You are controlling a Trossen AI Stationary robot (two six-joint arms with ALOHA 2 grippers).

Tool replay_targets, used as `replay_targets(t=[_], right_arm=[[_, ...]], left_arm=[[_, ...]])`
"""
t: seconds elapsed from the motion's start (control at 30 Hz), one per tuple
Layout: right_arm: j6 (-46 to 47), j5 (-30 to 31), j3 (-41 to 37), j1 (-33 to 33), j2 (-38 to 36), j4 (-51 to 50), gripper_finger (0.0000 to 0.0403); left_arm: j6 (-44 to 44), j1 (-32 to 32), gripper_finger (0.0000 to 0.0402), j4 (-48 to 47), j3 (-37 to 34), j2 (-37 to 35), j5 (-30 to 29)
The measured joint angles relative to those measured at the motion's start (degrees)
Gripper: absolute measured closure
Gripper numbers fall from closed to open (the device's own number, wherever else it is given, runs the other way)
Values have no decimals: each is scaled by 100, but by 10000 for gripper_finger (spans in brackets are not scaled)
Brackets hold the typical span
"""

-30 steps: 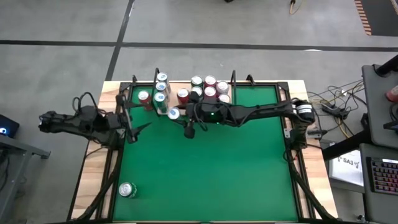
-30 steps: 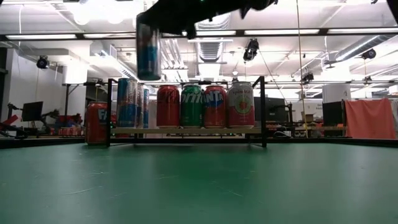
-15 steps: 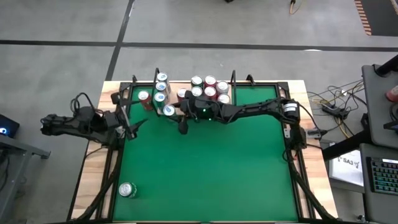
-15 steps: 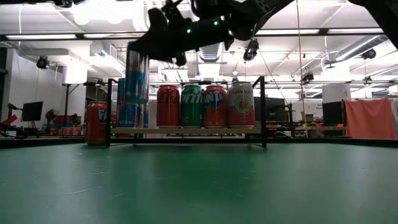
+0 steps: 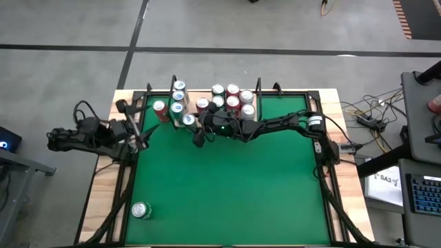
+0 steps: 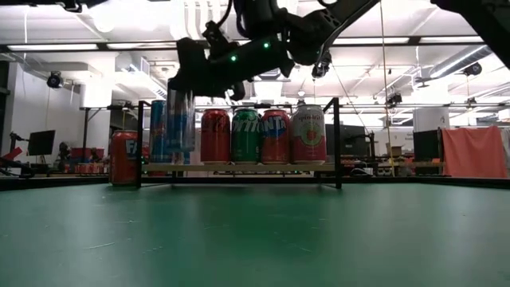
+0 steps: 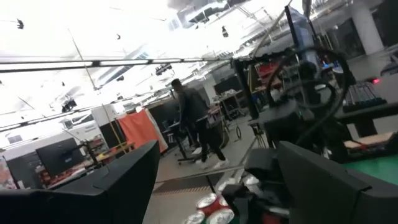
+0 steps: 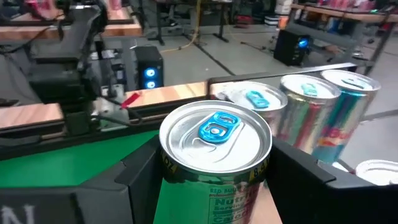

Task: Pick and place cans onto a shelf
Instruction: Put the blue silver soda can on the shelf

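Observation:
My right gripper (image 5: 190, 126) is shut on a blue-and-silver can (image 6: 181, 119) with a silver top and blue tab (image 8: 214, 134), at the shelf's left end. The shelf (image 6: 239, 167) is a light-wood board with black wire uprights at the table's far edge. On it stand blue, red, green and pale cans (image 6: 259, 135), which also show from above (image 5: 231, 98). A red can (image 6: 123, 158) stands on the table left of the shelf. My left gripper (image 5: 142, 136) is open and empty at the table's left edge. My right gripper pinches the can's side wall just under its top rim (image 8: 171, 171) between its two fingers (image 8: 140, 180), one on either side. The fingers reach in level from the table's right side. The can is upright, with its bottom a little above the shelf board (image 6: 181, 148).
A green-and-white can (image 5: 141, 210) stands on the green table near its front left corner. Black frame rails (image 5: 124, 186) run along the table's sides. Two tall cans (image 8: 339, 106) stand close beside the held one. A person shows far off in the room (image 7: 193, 118).
My right gripper has carried the can down and toward the table's far-left, to the shelf's left end. The can has stayed upright and dropped from above the shelved cans to their level. My left arm has drawn back a little toward the left edge.

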Motion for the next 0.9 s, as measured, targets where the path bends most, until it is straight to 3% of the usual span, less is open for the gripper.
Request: replay_targets(t=[0.27,0.9], right_arm=[[-27,391,-2,-13,24,150,177],[-168,419,-2,-15,24,76,177]], left_arm=[[-20,2,93,151,9,-61,2],[-20,2,93,230,-7,-59,7]])
